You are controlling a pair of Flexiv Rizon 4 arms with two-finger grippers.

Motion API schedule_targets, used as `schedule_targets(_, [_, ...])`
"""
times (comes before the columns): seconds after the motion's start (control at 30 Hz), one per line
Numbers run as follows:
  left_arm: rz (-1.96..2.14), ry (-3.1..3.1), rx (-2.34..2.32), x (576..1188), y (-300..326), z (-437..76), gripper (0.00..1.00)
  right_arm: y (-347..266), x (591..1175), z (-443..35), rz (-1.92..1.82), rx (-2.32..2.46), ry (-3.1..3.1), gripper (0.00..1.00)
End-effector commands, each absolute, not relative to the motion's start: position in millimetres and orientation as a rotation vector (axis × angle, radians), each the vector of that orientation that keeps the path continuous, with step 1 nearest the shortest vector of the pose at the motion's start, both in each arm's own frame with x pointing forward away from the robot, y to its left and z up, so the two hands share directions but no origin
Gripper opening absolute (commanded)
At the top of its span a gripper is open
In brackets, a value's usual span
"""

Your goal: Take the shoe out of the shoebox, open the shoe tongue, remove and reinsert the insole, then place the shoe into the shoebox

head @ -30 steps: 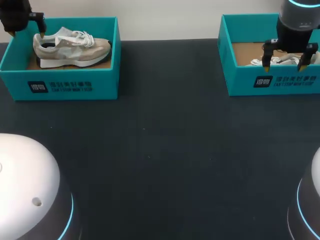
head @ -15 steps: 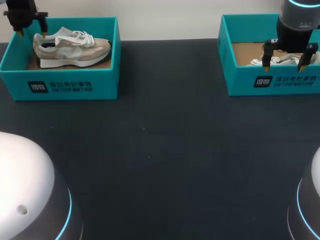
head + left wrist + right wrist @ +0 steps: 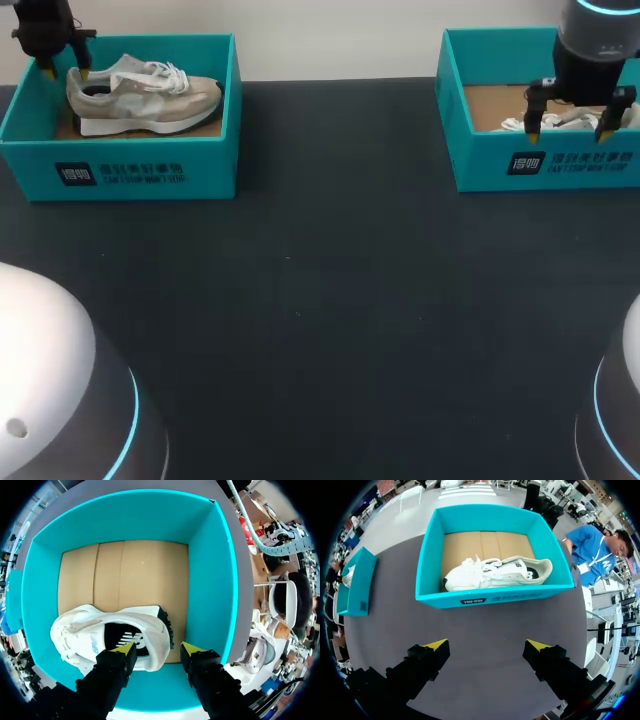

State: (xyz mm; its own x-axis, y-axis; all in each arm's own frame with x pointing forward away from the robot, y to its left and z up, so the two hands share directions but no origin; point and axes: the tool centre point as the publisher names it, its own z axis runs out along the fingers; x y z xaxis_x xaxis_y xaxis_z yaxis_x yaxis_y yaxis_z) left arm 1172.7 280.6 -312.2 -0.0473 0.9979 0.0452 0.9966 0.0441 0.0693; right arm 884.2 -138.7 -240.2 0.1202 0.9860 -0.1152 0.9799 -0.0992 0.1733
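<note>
Two teal shoeboxes stand at the far side of the table (image 3: pixel 330 300). The left shoebox (image 3: pixel 130 170) holds a beige shoe (image 3: pixel 150 95) resting on its sole, toe to the right. The right shoebox (image 3: pixel 570 165) holds a white shoe (image 3: pixel 495 572). The left gripper (image 3: pixel 158 652) is partly open and hangs over the heel end of the beige shoe. In its wrist view, one fingertip lies over the heel opening and the other over the narrow gap between the heel and the box's end wall. Contact with the shoe cannot be confirmed. The right gripper (image 3: pixel 487 645) is released, fingers wide, and hovers near the front wall of the right shoebox. Probable faults: the outer finger may strike the wall rim or shove the box on descent, because the gap is tight. A grasp on the collar alone may let the shoe tilt and catch its toe on the wall during lifting. Compared with one second earlier, the left gripper has shifted right from the box corner, so only one tip now shows over the heel. The right arm is unchanged.
</note>
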Motion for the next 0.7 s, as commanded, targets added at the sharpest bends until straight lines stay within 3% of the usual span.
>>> schedule_targets(0.03, [0.082,2.277,2.172,1188,284,-324,0.54,-139,884,-241,0.046,2.187,1.956,1.0])
schedule_targets(0.43, [0.087,2.289,2.19,1187,289,-352,0.54,-139,884,-241,0.046,2.187,1.956,1.0])
schedule_targets(0.7, [0.078,2.312,2.212,1188,293,-372,0.45,-139,884,-241,0.046,2.187,1.956,1.0])
